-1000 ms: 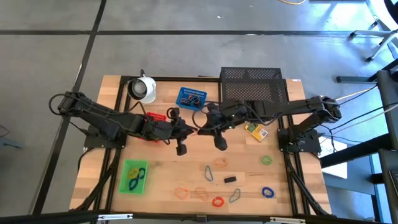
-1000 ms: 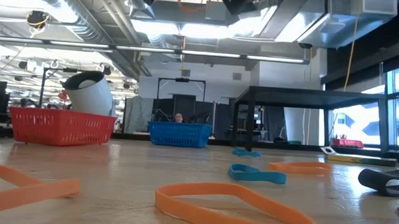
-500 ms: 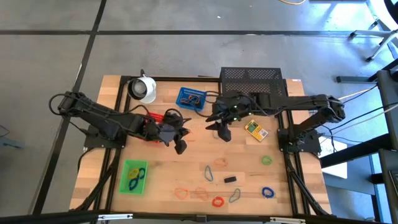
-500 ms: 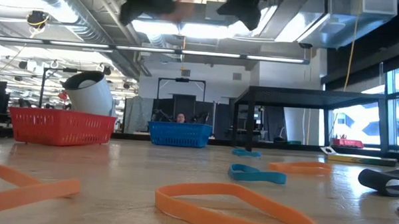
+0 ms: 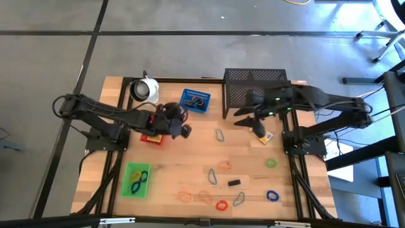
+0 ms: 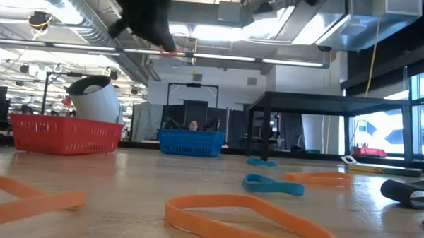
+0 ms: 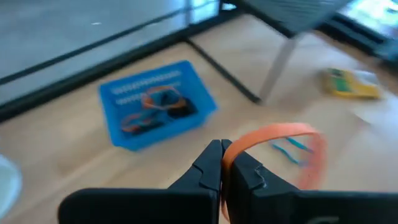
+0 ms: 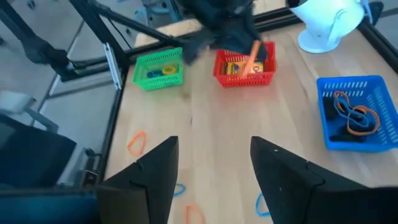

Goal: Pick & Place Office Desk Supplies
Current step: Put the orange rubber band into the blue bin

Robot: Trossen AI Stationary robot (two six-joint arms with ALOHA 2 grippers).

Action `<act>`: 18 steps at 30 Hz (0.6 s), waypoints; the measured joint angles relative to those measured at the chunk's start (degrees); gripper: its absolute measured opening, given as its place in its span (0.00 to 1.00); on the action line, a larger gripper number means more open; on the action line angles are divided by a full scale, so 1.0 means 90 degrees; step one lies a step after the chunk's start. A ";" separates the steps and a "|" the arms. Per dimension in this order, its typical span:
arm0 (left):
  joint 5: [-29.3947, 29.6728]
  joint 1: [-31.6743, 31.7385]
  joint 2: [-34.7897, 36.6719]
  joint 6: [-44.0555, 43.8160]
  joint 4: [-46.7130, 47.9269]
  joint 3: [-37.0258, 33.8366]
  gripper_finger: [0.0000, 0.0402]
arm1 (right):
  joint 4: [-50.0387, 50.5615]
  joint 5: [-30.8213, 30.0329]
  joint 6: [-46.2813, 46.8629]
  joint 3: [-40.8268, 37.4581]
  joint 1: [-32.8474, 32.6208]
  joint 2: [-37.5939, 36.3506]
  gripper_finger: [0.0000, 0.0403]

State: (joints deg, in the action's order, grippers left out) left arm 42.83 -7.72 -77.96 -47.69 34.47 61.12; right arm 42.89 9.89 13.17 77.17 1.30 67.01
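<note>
On the pale wooden slatted worktop beside the red mesh tray, our left gripper pinches an orange rubber band loop; our right gripper spreads empty.

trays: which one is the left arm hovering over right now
The red tray: the left gripper, holding an orange band, hangs beside it; the blue tray and green tray lie farther off.

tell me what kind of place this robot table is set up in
Probably an open industrial lab or workshop: bare ceiling ducts overhead, a concrete floor around the wooden table, and a distant seated person.

Grey floor around; ceiling ducts and strip lights behind.
</note>
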 joint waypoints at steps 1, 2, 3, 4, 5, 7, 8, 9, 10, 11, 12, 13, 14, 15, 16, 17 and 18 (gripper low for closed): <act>0.0019 0.0171 -0.0010 0.0053 0.0003 -0.0009 0.01 | 0.0106 0.0000 0.0094 0.0000 0.0000 -0.0138 0.51; 0.0033 0.0353 -0.0044 0.0133 -0.0048 -0.0008 0.01 | 0.0185 0.0002 0.0175 0.0000 0.0000 -0.0254 0.51; 0.0033 0.0543 -0.0107 0.0225 -0.0168 0.0002 0.01 | 0.0249 0.0000 0.0258 0.0000 0.0000 -0.0366 0.51; -0.0039 0.0738 -0.0164 0.0341 -0.0250 0.0001 0.01 | 0.0345 0.0000 0.0339 0.0000 0.0000 -0.0470 0.51; -0.0122 0.0945 -0.0238 0.0463 -0.0309 -0.0008 0.01 | 0.0427 0.0000 0.0424 0.0000 0.0000 -0.0556 0.51; -0.0358 0.1327 -0.0419 0.0726 -0.0793 -0.0007 0.01 | 0.0543 0.0000 0.0525 0.0000 0.0000 -0.0719 0.51; -0.0468 0.1515 -0.0526 0.0871 -0.0989 -0.0007 0.01 | 0.0637 0.0000 0.0576 0.0000 0.0000 -0.0772 0.51; -0.0584 0.1680 -0.0654 0.1013 -0.1251 -0.0005 0.01 | 0.0668 -0.0005 0.0622 0.0000 0.0000 -0.0814 0.51; -0.0702 0.1838 -0.0802 0.1160 -0.1535 -0.0005 0.01 | 0.0700 -0.0010 0.0655 0.0000 0.0000 -0.0850 0.51; -0.0766 0.1986 -0.0946 0.1309 -0.1791 -0.0005 0.01 | 0.0791 -0.0034 0.0660 0.0000 0.0000 -0.0868 0.51; -0.0790 0.2113 -0.1088 0.1447 -0.2046 -0.0005 0.01 | 0.0839 -0.0050 0.0660 0.0000 0.0000 -0.0877 0.51; -0.0807 0.2230 -0.1227 0.1548 -0.2258 -0.0005 0.01 | 0.0866 -0.0050 0.0660 0.0000 0.0000 -0.0877 0.51; -0.0811 0.2345 -0.1354 0.1606 -0.2413 -0.0005 0.01 | 0.0921 -0.0052 0.0662 0.0000 0.0000 -0.0875 0.51; -0.0809 0.2442 -0.1494 0.1614 -0.2543 -0.0005 0.01 | 0.0974 -0.0052 0.0660 -0.0002 0.0000 -0.0872 0.51; -0.0809 0.2536 -0.1622 0.1603 -0.2631 -0.0005 0.01 | 0.0987 -0.0051 0.0660 -0.0002 0.0000 -0.0861 0.51; -0.0809 0.2625 -0.1745 0.1594 -0.2675 -0.0005 0.01 | 0.0974 -0.0053 0.0660 0.0000 0.0000 -0.0841 0.51; -0.0811 0.2711 -0.1862 0.1559 -0.2698 -0.0005 0.01 | 0.0990 -0.0053 0.0660 0.0000 0.0000 -0.0827 0.51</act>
State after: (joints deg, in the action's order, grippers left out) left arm 35.53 16.67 -94.72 -33.66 10.19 61.08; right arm 51.80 9.41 19.11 77.17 1.30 59.56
